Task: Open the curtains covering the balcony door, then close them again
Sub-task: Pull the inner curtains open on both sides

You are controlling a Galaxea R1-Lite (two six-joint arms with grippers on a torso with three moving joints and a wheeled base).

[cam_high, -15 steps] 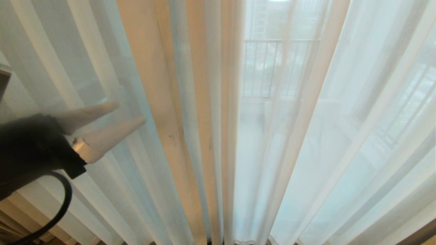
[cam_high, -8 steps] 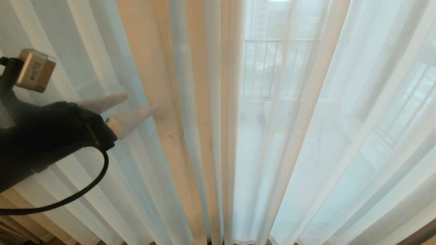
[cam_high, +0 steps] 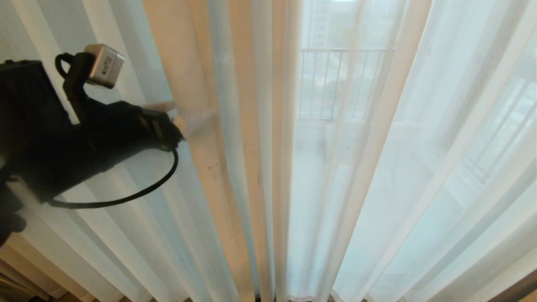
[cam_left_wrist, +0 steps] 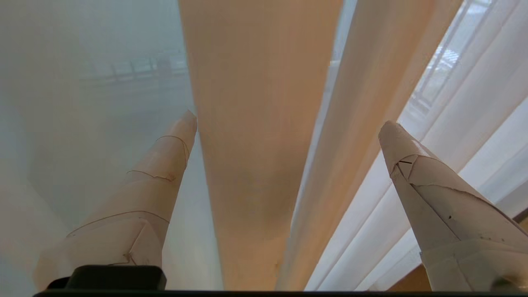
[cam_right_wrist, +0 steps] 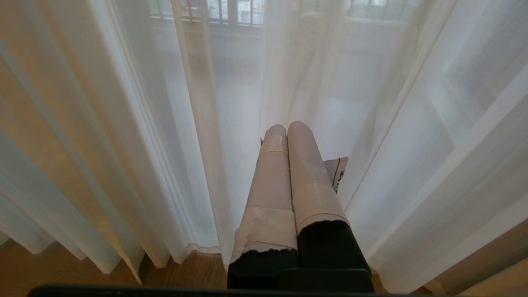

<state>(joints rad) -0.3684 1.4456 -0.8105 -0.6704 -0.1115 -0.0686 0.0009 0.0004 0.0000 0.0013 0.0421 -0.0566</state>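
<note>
At the left of the head view, the left pincer (cam_high: 184, 115) has been carried level over the last second, from beside the pale folds to the edge of the warm-toned fold (cam_high: 197, 138) of the curtains (cam_high: 377, 167). Its fingers are spread wide, and nothing is held between them. In the left wrist view that fold (cam_left_wrist: 251, 144) is seen standing between the two fingertips (cam_left_wrist: 187, 123), so the pincer (cam_left_wrist: 288, 121) appears to be set for a grip that is not yet made. This is judged to be the reach that opens the first half of the task: the curtains are still drawn shut across the whole view, and no gap is shown.

The curtains hang straight down, their long axis vertical, with the folds run from top to floor and the hems near the wooden floor (cam_right_wrist: 82, 280). Through the sheer cloth further right, a railing (cam_high: 344, 84) and the balcony door behind are faintly made out.

At the right, the right pincer (cam_right_wrist: 286, 128) is kept low before the cloth (cam_right_wrist: 123, 123), fingers pressed together with nothing held; it is taken to be parked.
</note>
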